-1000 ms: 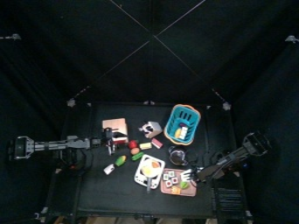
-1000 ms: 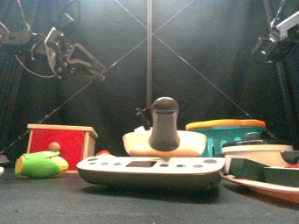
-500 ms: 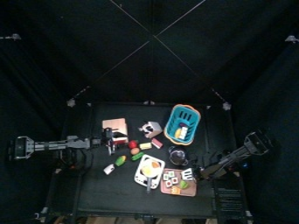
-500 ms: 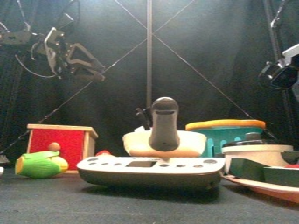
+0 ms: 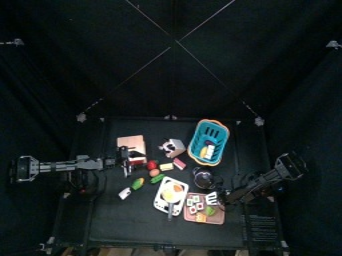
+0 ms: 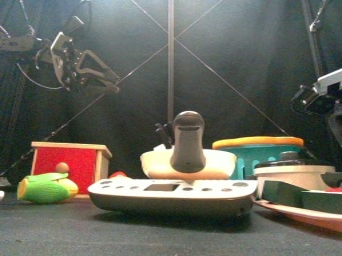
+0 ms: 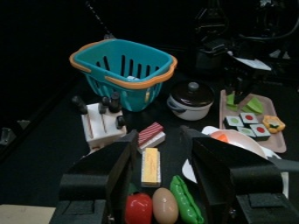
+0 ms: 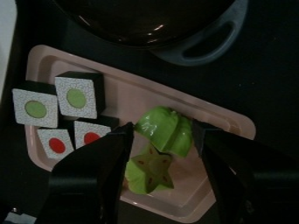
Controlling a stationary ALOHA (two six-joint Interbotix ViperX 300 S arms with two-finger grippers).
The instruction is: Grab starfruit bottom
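Both right gripper [image 8: 160, 156] jaws spread wide, empty, flanking the starfruit [image 8: 160, 150]; no readable labels

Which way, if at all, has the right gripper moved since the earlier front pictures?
Yes. In the front view the right gripper has come down from the upper corner toward the pink tray, still above it.

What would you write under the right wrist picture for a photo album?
Open fingers poised over a green starfruit on a pink tray, beside sushi blocks.
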